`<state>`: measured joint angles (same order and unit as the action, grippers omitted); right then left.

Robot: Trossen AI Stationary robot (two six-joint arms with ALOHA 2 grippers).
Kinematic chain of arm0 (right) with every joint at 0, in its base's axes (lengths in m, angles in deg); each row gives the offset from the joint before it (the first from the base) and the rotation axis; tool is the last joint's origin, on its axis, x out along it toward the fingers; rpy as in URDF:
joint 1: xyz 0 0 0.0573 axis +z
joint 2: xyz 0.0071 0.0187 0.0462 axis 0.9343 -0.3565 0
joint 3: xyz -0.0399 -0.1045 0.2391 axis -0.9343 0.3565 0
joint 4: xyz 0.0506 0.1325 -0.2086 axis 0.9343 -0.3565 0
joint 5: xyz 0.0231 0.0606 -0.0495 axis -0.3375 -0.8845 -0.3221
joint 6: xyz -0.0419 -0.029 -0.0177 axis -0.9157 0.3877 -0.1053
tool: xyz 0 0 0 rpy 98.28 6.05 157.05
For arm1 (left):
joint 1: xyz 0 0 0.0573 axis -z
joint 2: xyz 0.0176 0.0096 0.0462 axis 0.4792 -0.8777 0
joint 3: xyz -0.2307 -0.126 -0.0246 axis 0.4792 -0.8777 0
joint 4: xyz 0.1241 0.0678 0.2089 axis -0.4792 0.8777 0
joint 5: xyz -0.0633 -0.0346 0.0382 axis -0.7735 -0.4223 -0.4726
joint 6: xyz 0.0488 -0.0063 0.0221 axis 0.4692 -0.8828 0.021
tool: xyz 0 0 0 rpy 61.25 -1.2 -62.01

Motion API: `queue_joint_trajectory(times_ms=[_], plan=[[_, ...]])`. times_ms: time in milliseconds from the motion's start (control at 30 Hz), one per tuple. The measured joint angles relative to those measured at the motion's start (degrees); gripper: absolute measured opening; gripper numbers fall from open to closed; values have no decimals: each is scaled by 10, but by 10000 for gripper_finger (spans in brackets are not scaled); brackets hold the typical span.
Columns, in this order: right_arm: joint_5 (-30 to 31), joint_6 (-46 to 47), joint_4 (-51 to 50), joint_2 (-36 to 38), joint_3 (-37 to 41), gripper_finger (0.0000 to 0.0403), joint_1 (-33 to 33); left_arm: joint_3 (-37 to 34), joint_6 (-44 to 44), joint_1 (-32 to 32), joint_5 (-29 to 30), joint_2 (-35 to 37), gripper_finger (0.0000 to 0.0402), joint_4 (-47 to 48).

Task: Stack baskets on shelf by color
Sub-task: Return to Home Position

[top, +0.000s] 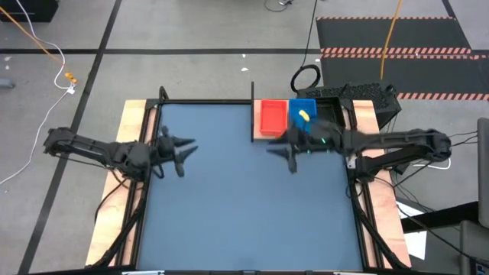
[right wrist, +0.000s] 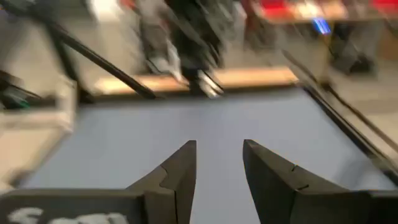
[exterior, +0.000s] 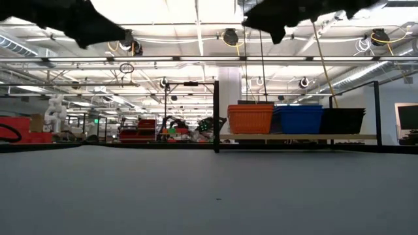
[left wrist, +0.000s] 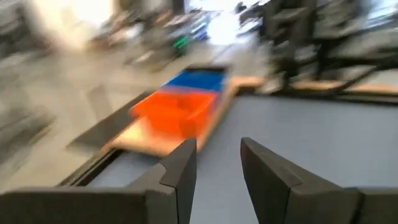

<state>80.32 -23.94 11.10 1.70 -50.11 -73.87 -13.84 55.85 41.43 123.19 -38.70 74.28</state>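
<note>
The baskets stand side by side on the light wood shelf (exterior: 307,136) at the table's far right: red-orange (top: 271,117) (exterior: 250,119), bright blue (top: 302,111) (exterior: 297,119) and black. How many are in each pile I cannot tell. A thin black post (exterior: 216,117) rises at the shelf's left end. My left gripper (top: 187,155) (left wrist: 217,168) hovers open over the table's left part, pointing toward the shelf. My right gripper (top: 285,155) (right wrist: 219,168) hovers open just in front of the shelf, pointing toward the left arm. Neither has anything between its fingers.
The blue tabletop (top: 244,206) is edged by wood strips (top: 130,130) and a black frame. The left arm's base (right wrist: 186,37) shows across the table in the right wrist view. Cables and a striped mat (top: 397,52) lie on the floor beyond the far edge.
</note>
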Motion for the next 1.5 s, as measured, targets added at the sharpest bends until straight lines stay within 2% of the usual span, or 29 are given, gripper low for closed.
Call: queue_joint_trajectory(times_ms=[67, 133, 200, 300, 400, 500, 600, 700, 833, 1067, 1267, 1333, 1500], plan=[[-2, 3, 106, 3, 54, 116, 26, -37, 44, 0, -59, 0, 127, -97], [-1, -4, 162, 4, 93, 98, 38, -54, 55, 0, -75, 3, 127, -149], [-1, -22, 169, 17, 122, 75, 41, -57, 53, 0, -75, 15, 127, -137], [-2, -49, 170, 53, 158, 34, 25, -51, 37, 0, -68, 46, 127, -69], [-40, -60, 170, 105, 183, 6, -2, -48, 22, 0, -39, 85, 127, -12], [-75, -55, 173, 163, 202, 8, -32, -61, 19, -2, -25, 116, 127, -2], [-100, -57, 159, 210, 226, 3, -61, -100, 22, -10, -26, 132, 127, -37], [-119, -45, 159, 245, 255, 2, -86, -143, 23, -23, -26, 142, 126, -77], [-151, -20, 160, 280, 294, 1, -105, -177, 15, -38, -30, 153, 126, -82], [-151, -13, 162, 348, 364, 1, -112, -224, -12, -50, -31, 176, 126, -115], [-154, 16, 249, 404, 439, 1, -112, -224, -44, -49, -54, 176, 127, -100], [-158, 32, 239, 424, 443, 0, -112, -224, -46, -43, -59, 177, 127, -104], [-234, 96, 233, 464, 443, 0, -112, -224, -50, -23, -60, 178, 127, -103]])
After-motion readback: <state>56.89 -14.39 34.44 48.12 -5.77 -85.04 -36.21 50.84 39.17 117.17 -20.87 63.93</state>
